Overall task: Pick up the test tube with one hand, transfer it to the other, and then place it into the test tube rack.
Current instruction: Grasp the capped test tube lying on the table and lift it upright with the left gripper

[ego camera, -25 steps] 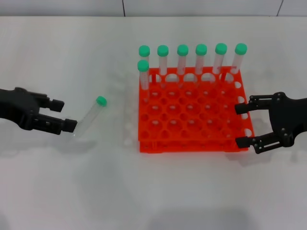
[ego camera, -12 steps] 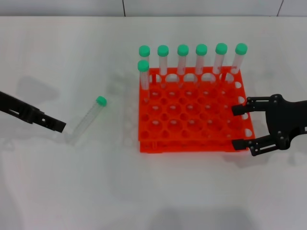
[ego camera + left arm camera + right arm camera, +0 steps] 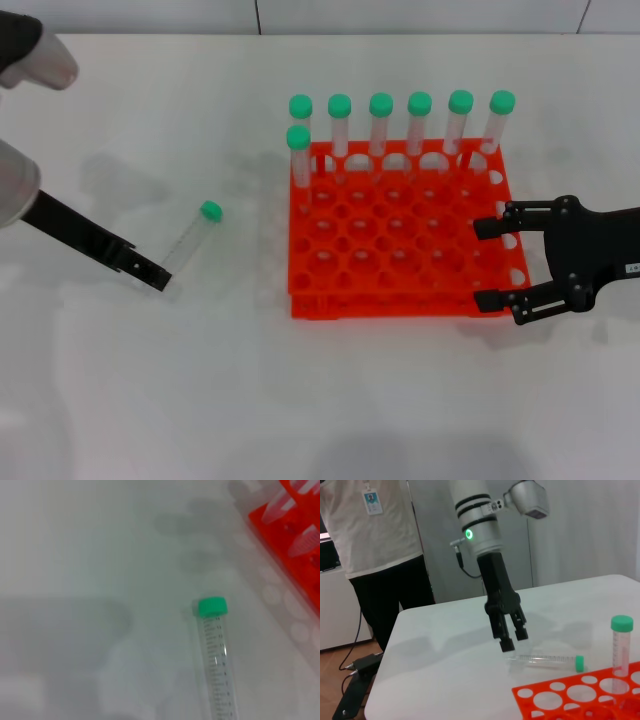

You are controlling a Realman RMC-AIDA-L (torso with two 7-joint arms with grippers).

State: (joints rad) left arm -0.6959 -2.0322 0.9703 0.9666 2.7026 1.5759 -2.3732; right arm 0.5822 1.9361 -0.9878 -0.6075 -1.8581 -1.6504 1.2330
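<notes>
The test tube (image 3: 188, 241), clear with a green cap, lies on the white table left of the rack; it also shows in the left wrist view (image 3: 216, 655) and the right wrist view (image 3: 545, 661). My left gripper (image 3: 155, 277), unlabelled, points steeply down at the tube's bottom end, just above the table; in the right wrist view (image 3: 514, 639) its fingers stand a little apart and hold nothing. My right gripper (image 3: 486, 264), with a small white label, is open and empty over the right edge of the orange-red rack (image 3: 400, 300).
Several green-capped tubes (image 3: 420, 125) stand in the rack's back row, and one (image 3: 298, 155) stands in the second row at the left. The rack's edge shows in the left wrist view (image 3: 285, 525). A person (image 3: 380, 555) stands beyond the table's far side.
My left arm has come down and tilted, so its gripper now points down at the tube's bottom end. My right gripper has slid a little left over the rack's edge. The tube has not moved.
</notes>
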